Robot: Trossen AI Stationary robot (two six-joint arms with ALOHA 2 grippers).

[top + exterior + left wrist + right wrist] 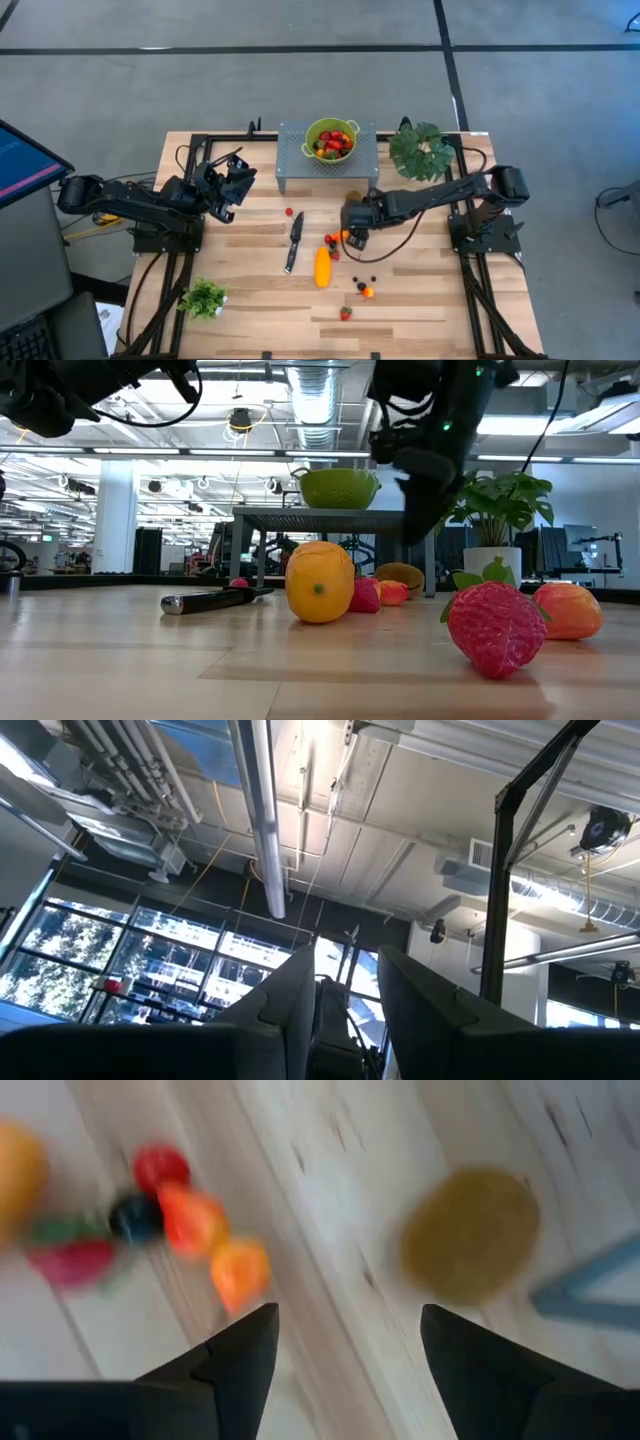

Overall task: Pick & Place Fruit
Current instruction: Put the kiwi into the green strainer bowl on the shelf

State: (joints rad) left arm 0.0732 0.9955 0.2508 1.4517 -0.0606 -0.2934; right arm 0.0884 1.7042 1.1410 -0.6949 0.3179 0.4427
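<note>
**Right gripper over loose fruit, nothing held**

We find the right gripper [340,1350] with its fingers spread and nothing between them. It hangs above the middle of the tabletop, between a brown kiwi [470,1232] and a cluster of small fruit [190,1230], which suggests to us a pick is being lined up. The long yellow-orange fruit [322,267] lies just beside that cluster, toward the near edge; more small pieces and a strawberry [346,313] lie nearer still. A green bowl [330,139], already holding fruit, sits on a grey stand at the far edge, presumably the destination. A knife [294,241] lies left of the fruit. The left gripper [232,186] waits raised at the left side, fingers slightly parted, empty.
</note>
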